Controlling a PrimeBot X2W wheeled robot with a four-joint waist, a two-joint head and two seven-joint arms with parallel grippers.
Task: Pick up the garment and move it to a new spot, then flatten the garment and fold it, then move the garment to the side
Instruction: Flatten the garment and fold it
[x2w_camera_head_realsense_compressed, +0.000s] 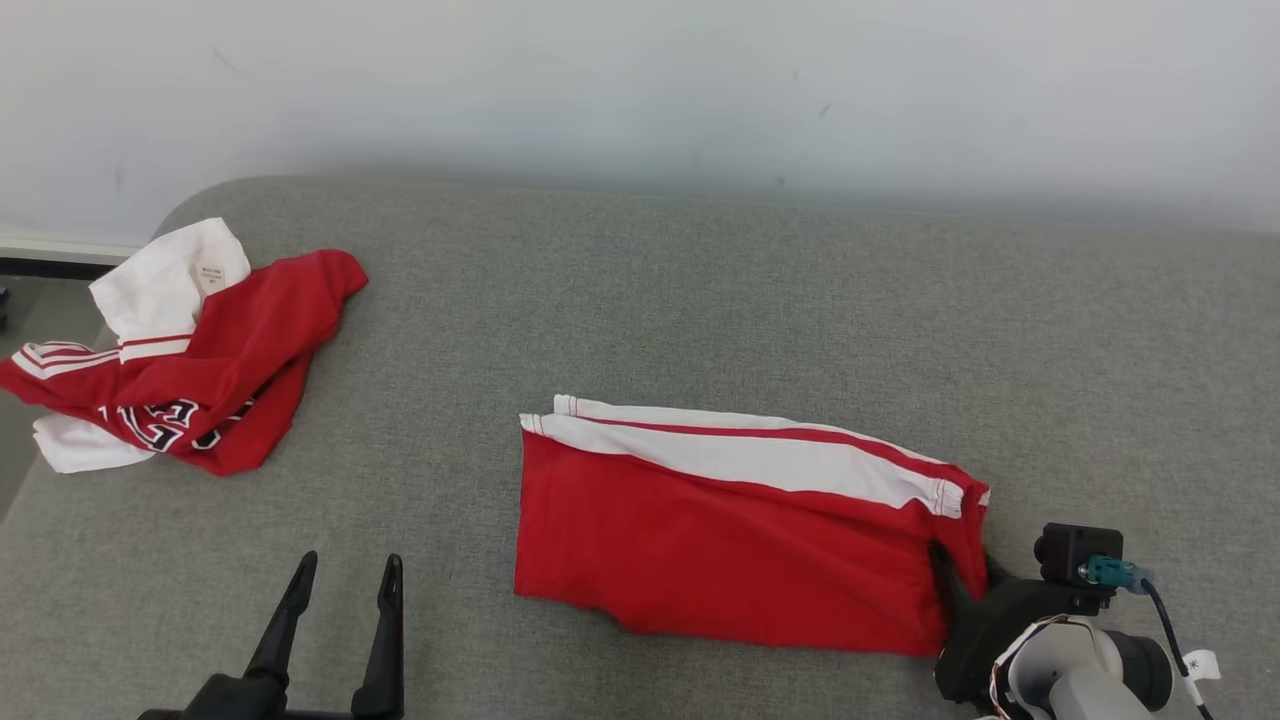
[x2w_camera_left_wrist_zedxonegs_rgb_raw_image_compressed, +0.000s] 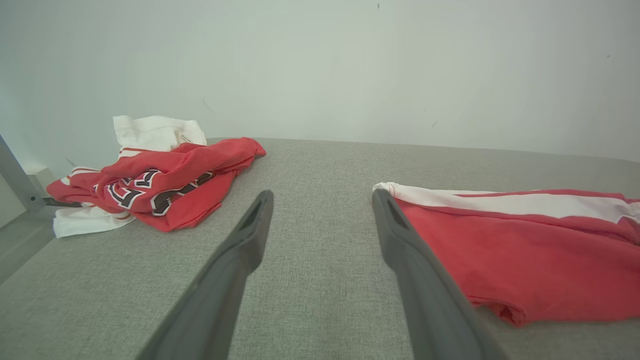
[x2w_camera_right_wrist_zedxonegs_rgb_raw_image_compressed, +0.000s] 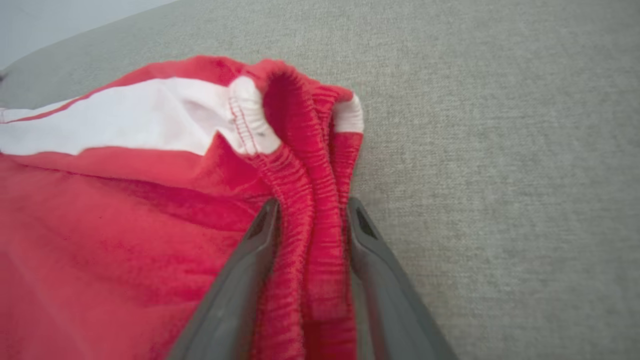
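Observation:
The garment (x2w_camera_head_realsense_compressed: 720, 530) is a pair of red shorts with a white side stripe, folded flat in the middle of the grey padded surface (x2w_camera_head_realsense_compressed: 700, 300). My right gripper (x2w_camera_head_realsense_compressed: 965, 575) is at its right end. In the right wrist view the bunched red elastic waistband (x2w_camera_right_wrist_zedxonegs_rgb_raw_image_compressed: 312, 165) fills the gap between the two fingers of that gripper (x2w_camera_right_wrist_zedxonegs_rgb_raw_image_compressed: 312, 210), which press on it from both sides. My left gripper (x2w_camera_head_realsense_compressed: 345, 570) stands open near the front edge, left of the shorts and apart from them. Between the fingers of the left gripper (x2w_camera_left_wrist_zedxonegs_rgb_raw_image_compressed: 322, 200) lies bare fabric surface, with the garment (x2w_camera_left_wrist_zedxonegs_rgb_raw_image_compressed: 525, 250) to its right.
A crumpled red and white jersey (x2w_camera_head_realsense_compressed: 210, 370) with dark lettering lies at the far left edge of the surface, also seen as the jersey (x2w_camera_left_wrist_zedxonegs_rgb_raw_image_compressed: 165, 185) ahead and left of my left gripper. A pale wall (x2w_camera_head_realsense_compressed: 640, 90) runs behind. The surface drops off at the left.

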